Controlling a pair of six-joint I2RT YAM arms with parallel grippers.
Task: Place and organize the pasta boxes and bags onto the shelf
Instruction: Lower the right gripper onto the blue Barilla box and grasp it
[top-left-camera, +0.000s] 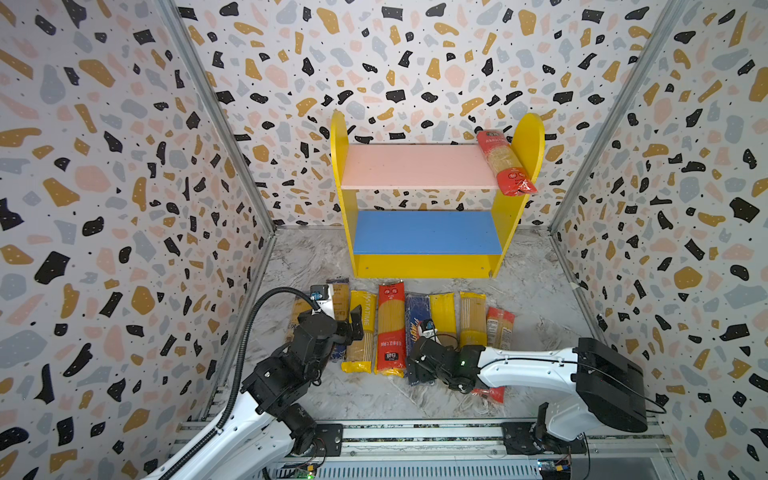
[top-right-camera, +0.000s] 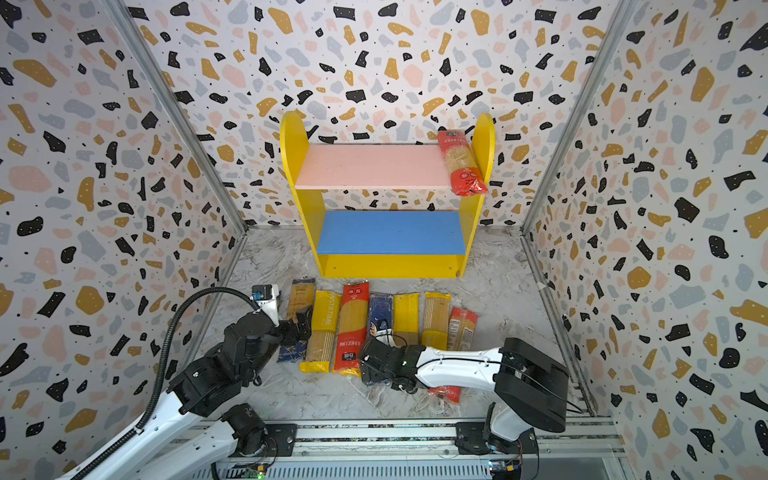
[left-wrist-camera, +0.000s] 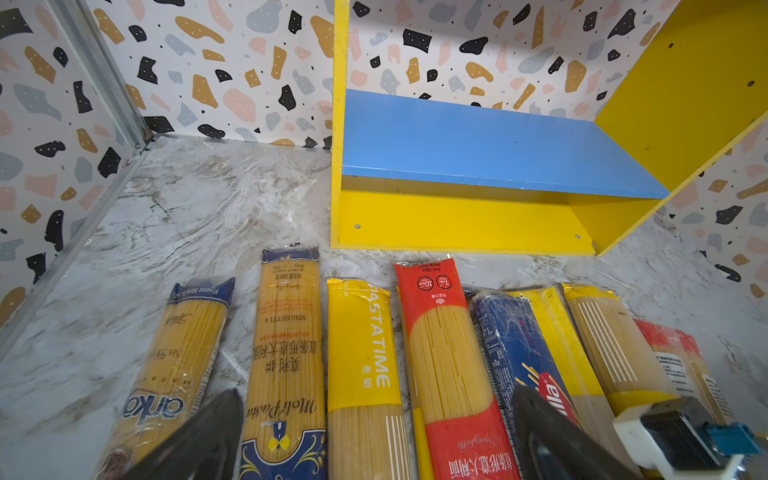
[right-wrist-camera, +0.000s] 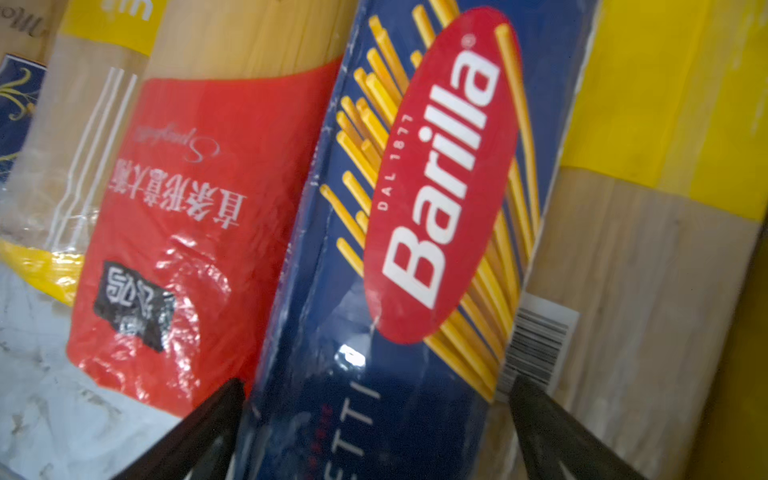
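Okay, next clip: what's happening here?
Two arms are shelving spaghetti packets. One red packet already lies on the pink upper board of the shelf; the rest lie in a row on the table. The right tool is open astride the dark blue Barilla packet. The left tool hangs open over the row's left part.

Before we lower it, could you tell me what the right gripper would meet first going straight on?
Most likely the dark blue Barilla packet, directly ahead of the open right gripper.
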